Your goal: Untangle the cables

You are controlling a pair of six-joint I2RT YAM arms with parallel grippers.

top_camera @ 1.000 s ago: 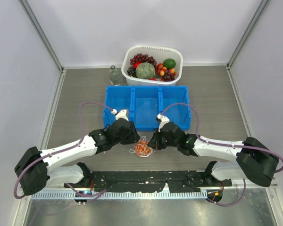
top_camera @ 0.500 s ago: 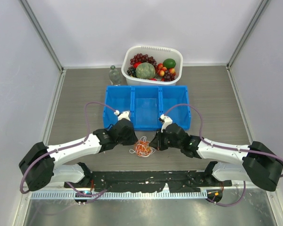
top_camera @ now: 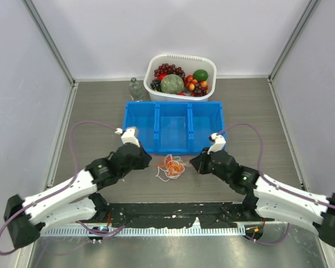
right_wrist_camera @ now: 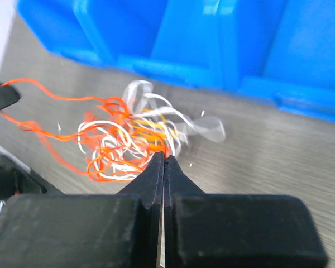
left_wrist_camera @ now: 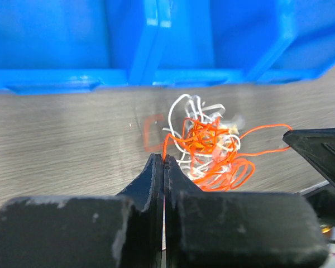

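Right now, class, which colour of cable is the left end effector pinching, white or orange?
The orange cable: one strand runs from the tangle into the shut tips of the left end effector, while the white cables lie looped in the pile.

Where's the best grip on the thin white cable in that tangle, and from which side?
Probably the white cable's free loop on the blue plastic bin side: it arches clear of the orange strands, so it can be pinched alone. Come from above; the bin wall blocks the far side.

Blue bin (top_camera: 173, 149) walls the cables (top_camera: 172, 166) behind, left tool (top_camera: 151, 162) and right tool (top_camera: 192, 165) flank them; the near side lies open
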